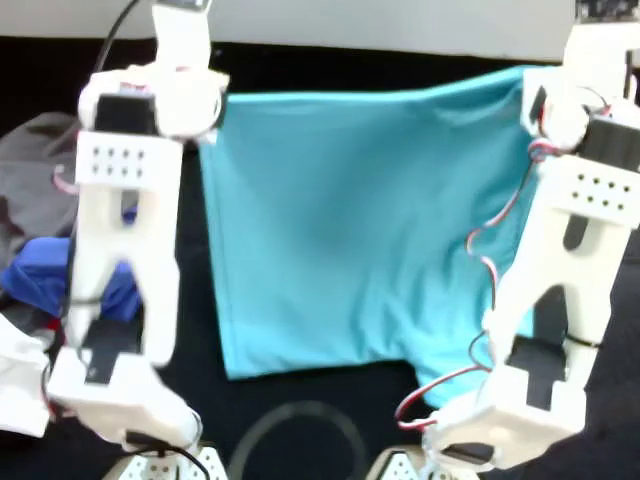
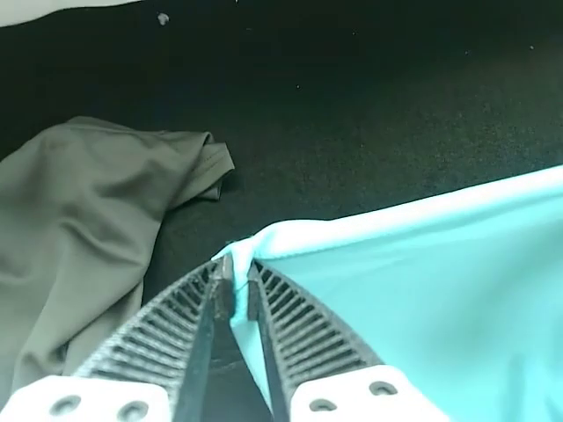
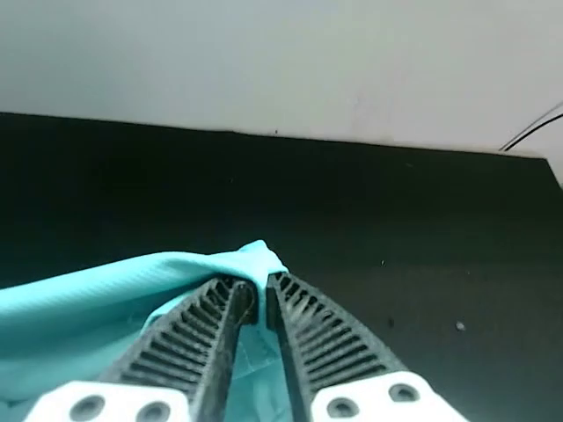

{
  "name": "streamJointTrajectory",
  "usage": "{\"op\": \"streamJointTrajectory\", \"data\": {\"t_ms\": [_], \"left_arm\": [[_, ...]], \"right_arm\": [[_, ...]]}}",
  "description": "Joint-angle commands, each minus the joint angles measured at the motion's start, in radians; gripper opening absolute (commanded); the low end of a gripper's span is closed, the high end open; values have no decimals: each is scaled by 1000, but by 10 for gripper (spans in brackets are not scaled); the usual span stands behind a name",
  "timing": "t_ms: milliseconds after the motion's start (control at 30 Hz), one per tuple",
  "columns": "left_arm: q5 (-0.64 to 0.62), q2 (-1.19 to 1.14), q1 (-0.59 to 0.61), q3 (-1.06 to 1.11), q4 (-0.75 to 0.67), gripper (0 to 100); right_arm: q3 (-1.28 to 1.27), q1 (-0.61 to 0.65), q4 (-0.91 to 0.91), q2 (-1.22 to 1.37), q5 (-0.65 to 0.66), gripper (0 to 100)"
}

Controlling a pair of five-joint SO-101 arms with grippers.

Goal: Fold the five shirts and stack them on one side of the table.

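- The left claw (image 2: 236, 286) has its two ribbed fingers (image 2: 171, 330) pressed together on a corner of the teal shirt (image 2: 422, 290). The pinched fold of cloth sits right at the tips.
- From that claw the teal cloth runs off to one side as a taut edge, with the rest of the shirt beneath and beyond it.
- On the other side of the left claw, near but not touching it, a gray shirt (image 2: 79, 229) lies rumpled on the black table (image 2: 352, 105).
- The right claw (image 3: 259, 299) is likewise clamped on the teal shirt (image 3: 79, 299). A small peak of fabric pokes out just past its tips.
- Beyond the right claw there is bare black table (image 3: 396, 220), then a pale wall (image 3: 264, 61).
- From overhead, the teal shirt (image 1: 350, 220) is spread wide between the two arms, its far edge stretched from the left arm (image 1: 125, 230) to the right arm (image 1: 570, 250). Its near edge rests on the table (image 1: 320, 385).
- Outside the left arm, away from the teal shirt, are the gray shirt (image 1: 30, 180) and a bunched blue shirt (image 1: 40, 280) just beside it, the blue one nearer the arm's base.
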State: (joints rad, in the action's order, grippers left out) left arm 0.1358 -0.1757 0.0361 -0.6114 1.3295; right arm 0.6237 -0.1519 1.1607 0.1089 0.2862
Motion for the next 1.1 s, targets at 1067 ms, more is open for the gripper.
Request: {"op": "streamJointTrajectory", "data": {"t_ms": [1067], "left_arm": [[-2, -266, -84, -35, 433, 8]], "right_arm": [[194, 2, 604, 294, 32, 5]]}}
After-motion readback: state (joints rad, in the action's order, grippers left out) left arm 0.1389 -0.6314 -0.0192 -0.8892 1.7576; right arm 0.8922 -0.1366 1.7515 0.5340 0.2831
